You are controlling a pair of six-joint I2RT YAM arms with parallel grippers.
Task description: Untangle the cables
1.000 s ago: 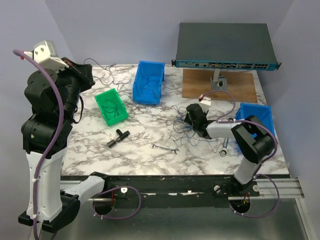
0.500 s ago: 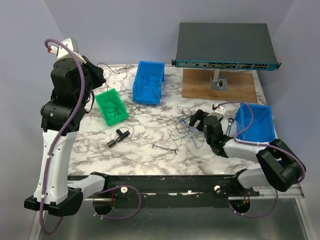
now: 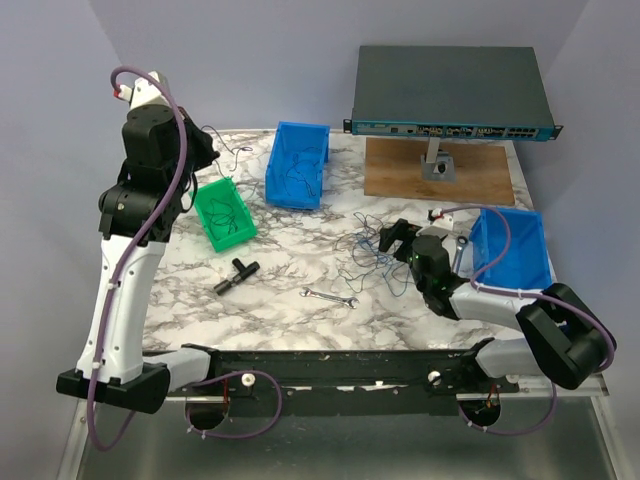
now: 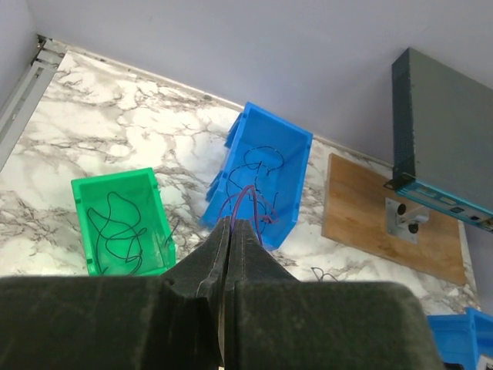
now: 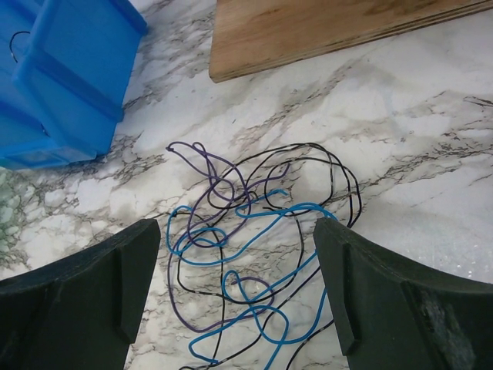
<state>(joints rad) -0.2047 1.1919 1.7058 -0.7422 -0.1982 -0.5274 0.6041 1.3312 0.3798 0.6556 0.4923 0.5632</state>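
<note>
The right tool [image 5: 237,235] is spread wide, low over the cables [image 5: 248,206] — a loose blue, black and purple tangle lying on the marbled table [image 5: 431,123], near a blue bin [image 5: 69,85] and a wooden board [image 5: 323,31]; the left tool [image 4: 233,223], high over the table's far left, is pressed together — pinching a thin purple strand [image 4: 248,194].

L arm [image 3: 118,310]: white lower link, black joint blocks above, white cap on top. R arm [image 3: 490,297]: white forearm, black elbow + wrist. Purple hose [image 3: 183,125] runs along each. R gripper [image 5: 237,231] fingers matte blk wedges. Bases on blk rail [image 3: 330,362].
</note>
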